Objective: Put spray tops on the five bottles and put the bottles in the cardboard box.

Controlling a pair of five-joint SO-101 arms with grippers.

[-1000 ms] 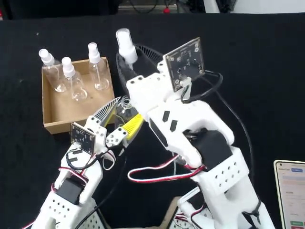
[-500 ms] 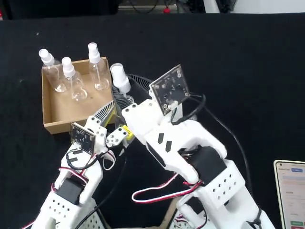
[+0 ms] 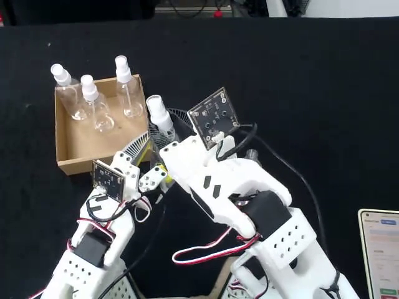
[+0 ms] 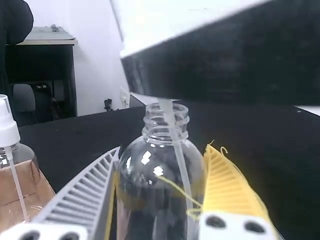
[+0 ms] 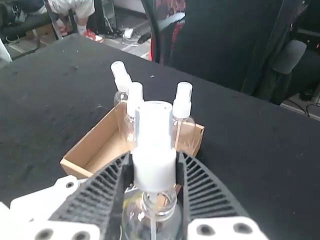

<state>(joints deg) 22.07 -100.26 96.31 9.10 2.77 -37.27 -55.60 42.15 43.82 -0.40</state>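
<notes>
Bottle (image 4: 160, 172), clear & uncapped, stood upright w/ the left claw (image 4: 162, 150) clamped on its body, grey finger on one side, yellow finger on the other, neck sticking up past both tips. Directly above it hung the right claw (image 5: 154, 159), black fingers closed on a white spray top (image 5: 152, 125), nozzle end rising beyond the fingertips. The top's dip tube (image 4: 172, 145) ran down thru the bottle mouth into the body; its collar sat just over the neck, though whether it touched the rim couldn't be told. Beyond the right claw's tips, close by, lay the cardboard box (image 3: 68, 163) w/ three capped bottles (image 3: 93, 106) upright along its far side. In the high view both claws met near the box's nearer corner on the black table (image 3: 312, 75). A tablet (image 3: 380, 249) lay well apart from the right claw, beside its arm at the table edge.
</notes>
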